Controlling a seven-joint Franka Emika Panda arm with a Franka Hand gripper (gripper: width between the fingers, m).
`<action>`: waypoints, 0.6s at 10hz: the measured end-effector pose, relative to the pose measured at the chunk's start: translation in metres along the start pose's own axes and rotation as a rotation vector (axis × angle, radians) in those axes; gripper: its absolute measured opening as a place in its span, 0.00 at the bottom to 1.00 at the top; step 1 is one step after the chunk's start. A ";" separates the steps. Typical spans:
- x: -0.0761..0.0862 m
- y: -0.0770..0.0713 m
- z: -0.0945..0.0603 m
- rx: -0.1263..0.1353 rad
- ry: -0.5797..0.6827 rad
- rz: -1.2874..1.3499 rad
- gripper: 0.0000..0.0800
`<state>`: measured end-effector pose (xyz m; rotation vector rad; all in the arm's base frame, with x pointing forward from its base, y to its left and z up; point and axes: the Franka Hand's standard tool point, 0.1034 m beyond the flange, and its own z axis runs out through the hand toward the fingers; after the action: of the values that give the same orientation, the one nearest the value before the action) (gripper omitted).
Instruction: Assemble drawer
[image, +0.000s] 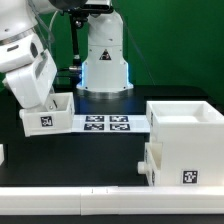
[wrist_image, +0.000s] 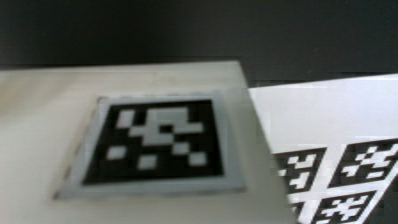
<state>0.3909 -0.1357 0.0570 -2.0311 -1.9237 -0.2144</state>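
Hanging closed at small tray (image: 47, 118) rim: gripper (image: 57, 97), hold unclear. Marker board (image: 105, 123) beside tray; casing (image: 186, 140) near desk (image: 100, 160) front edge.

marker board (image: 105, 123): flat on black table (image: 100, 155) | green backdrop (image: 175, 40) behind | white rail (image: 60, 203) at front edge

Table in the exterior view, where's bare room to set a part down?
Widest bare table patch lies in front of the marker board, between the small tray and the casing. A narrower strip runs between the marker board and the robot base. Crowded around the gripper at the tray.
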 end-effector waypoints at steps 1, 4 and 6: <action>0.000 0.002 0.000 -0.014 -0.001 -0.023 0.05; 0.028 0.047 0.005 -0.218 -0.067 -0.100 0.05; 0.062 0.059 0.021 -0.236 -0.065 -0.031 0.05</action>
<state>0.4519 -0.0727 0.0501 -2.1808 -2.0551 -0.4053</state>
